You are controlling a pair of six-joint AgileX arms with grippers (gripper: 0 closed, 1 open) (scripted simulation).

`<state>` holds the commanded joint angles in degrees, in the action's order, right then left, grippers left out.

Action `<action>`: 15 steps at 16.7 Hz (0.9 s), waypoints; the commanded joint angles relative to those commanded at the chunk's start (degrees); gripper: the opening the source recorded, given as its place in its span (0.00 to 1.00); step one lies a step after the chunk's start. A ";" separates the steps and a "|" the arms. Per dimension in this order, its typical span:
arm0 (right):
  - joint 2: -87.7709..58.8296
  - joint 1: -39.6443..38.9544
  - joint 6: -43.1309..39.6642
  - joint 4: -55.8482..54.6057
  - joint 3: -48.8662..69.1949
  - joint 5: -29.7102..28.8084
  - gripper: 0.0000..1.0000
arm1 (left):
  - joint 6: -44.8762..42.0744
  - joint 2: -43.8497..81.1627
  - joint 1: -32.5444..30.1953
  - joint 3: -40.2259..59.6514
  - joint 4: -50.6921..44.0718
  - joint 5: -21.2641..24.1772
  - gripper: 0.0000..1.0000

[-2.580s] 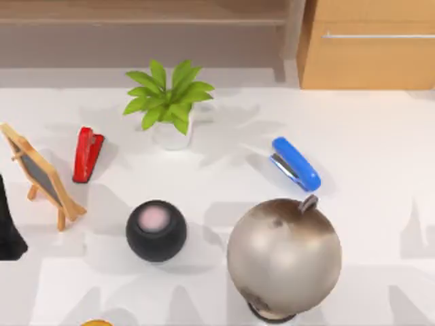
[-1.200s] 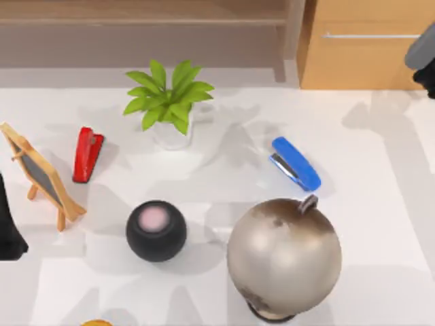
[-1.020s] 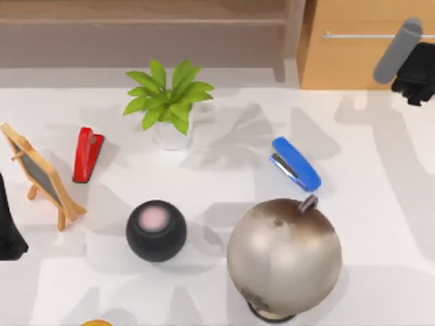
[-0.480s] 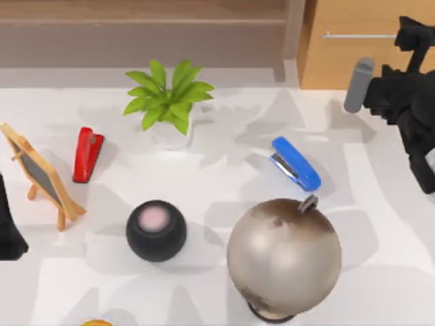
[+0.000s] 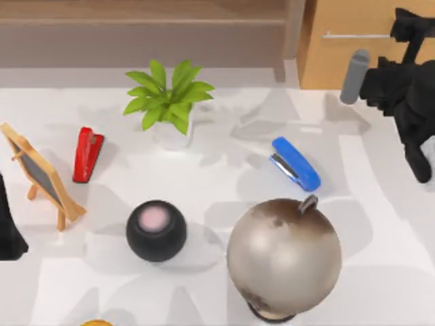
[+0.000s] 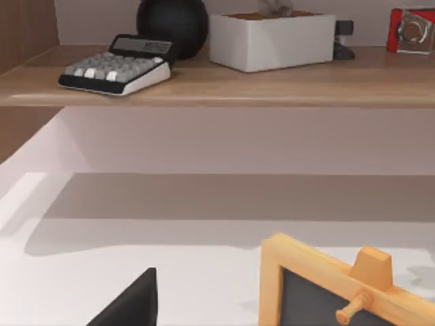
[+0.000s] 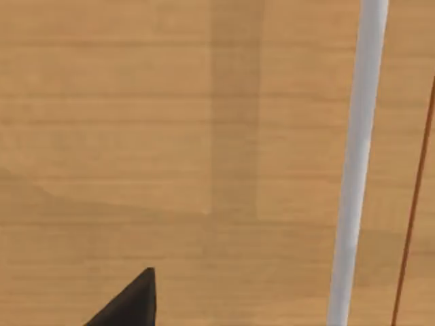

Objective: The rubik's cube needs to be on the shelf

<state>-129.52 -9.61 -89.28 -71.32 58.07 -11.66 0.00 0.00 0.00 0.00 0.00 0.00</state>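
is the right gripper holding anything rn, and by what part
Cannot be told. The right gripper is up against the wooden drawer unit near its metal handle, but its fingers aren't clear enough to see a grip.

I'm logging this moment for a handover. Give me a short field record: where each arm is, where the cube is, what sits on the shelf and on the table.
right gripper: at the drawer unit, by its handle
left arm: parked at the table's left edge
cube: not seen
shelf: calculator, white box
table: plant, red stapler, blue stapler, chalkboard, globe
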 joint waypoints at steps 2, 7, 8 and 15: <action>-0.95 0.16 0.00 1.10 2.05 0.14 1.00 | 0.00 0.00 0.00 0.00 0.00 0.00 1.00; -1.27 0.22 -0.01 1.47 2.73 0.19 1.00 | 0.00 0.00 0.00 0.00 0.00 0.00 1.00; -1.27 0.22 -0.01 1.47 2.73 0.19 0.92 | 0.00 0.00 0.00 0.00 0.00 0.00 1.00; -1.27 0.22 -0.01 1.47 2.73 0.19 0.40 | 0.00 0.00 0.00 0.00 0.00 0.00 1.00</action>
<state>-130.78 -9.39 -89.29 -69.85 60.80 -11.47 0.00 0.00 0.00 0.00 0.00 0.00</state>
